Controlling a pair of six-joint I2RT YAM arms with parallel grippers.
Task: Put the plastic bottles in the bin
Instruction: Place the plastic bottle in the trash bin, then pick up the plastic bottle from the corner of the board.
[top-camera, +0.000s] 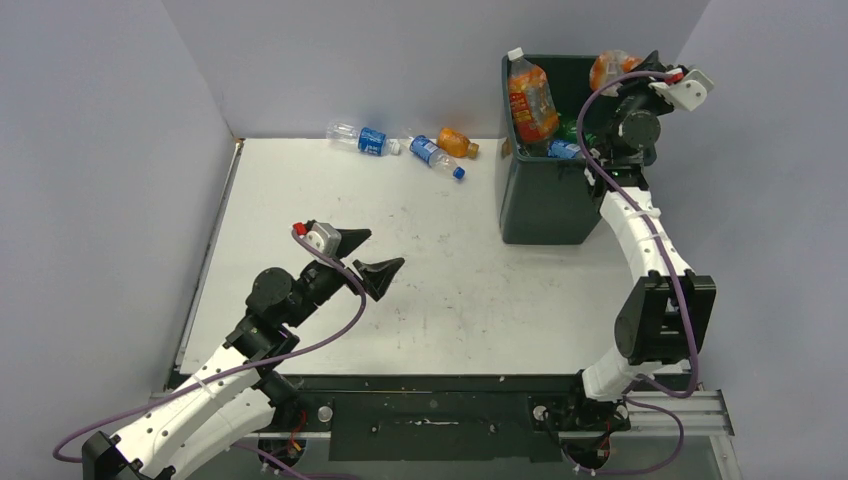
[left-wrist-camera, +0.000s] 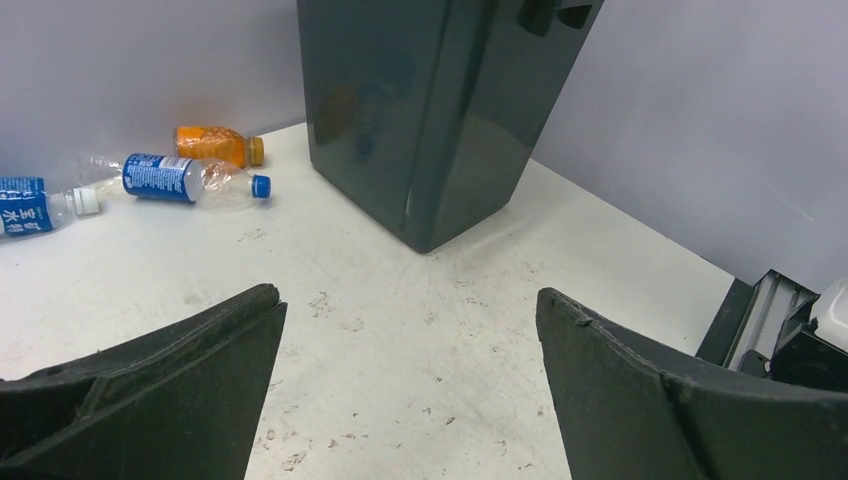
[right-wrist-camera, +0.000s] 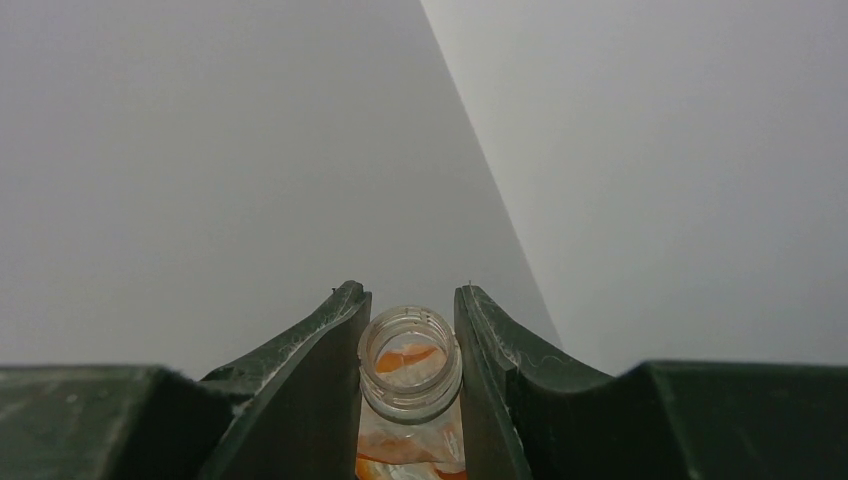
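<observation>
The right claw (right-wrist-camera: 410, 296) is raised above the far right corner of the bin (top-camera: 545, 205), its jaws closed to a narrow gap on the neck of an orange bottle (top-camera: 612, 68). The left claw (left-wrist-camera: 408, 300) hangs wide open and empty over the middle of the bench (top-camera: 330, 200).

The likely trouble is the place of release. The bin still has plenty of room. A tall orange bottle (top-camera: 530, 100) with a white cap stands well above the left rim, and a blue bottle (top-camera: 563, 148) and a green one (top-camera: 570, 128) lie low in the bin. A bottle let go here could bounce off the flared rim and land outside. It could also knock the tall one out. The held bottle sits near the rim's corner, not over the centre, so a release there risks missing.

The held bottle has no cap. The right wrist view shows its clear threaded mouth, open, with orange below. Whether that is liquid or a label cannot be told.

Three bottles lie on the bench by the far wall. Two are clear with blue labels (top-camera: 360, 138) (top-camera: 435, 153), and a small orange one (top-camera: 457, 142) lies just beside the second.
</observation>
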